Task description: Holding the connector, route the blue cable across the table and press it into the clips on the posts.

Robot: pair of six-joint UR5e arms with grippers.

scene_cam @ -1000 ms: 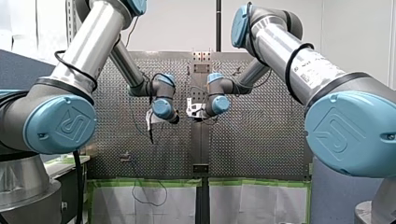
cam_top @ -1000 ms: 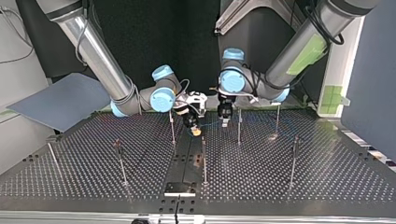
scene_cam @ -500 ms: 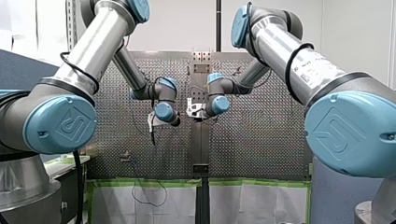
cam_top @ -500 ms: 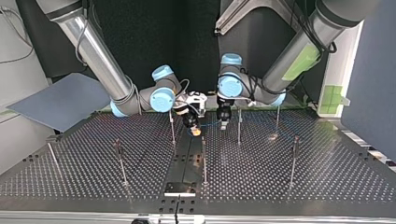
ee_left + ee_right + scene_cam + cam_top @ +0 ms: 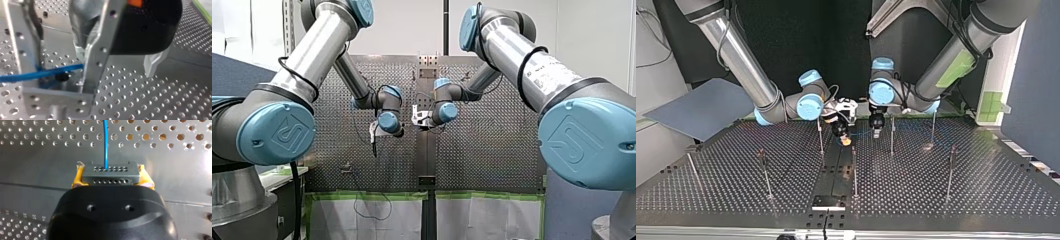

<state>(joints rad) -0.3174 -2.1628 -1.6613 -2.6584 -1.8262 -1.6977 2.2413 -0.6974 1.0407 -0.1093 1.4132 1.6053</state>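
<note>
At R gripper [image 5: 111,176]: connector [image 5: 110,173], prob. clamped.

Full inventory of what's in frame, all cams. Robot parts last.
connector: one, grey, clamped in my right gripper
blue cable: one, blue, from the connector to my left gripper
posts: seven seen, thin metal, upright on the perforated table
perforated table: one, grey metal, under everything
panel: one, blue-grey, past the table's edge at the top view's left
left gripper: one, at the cable, low over the table
right gripper: one, black, yellow pads, shut on the connector
</note>
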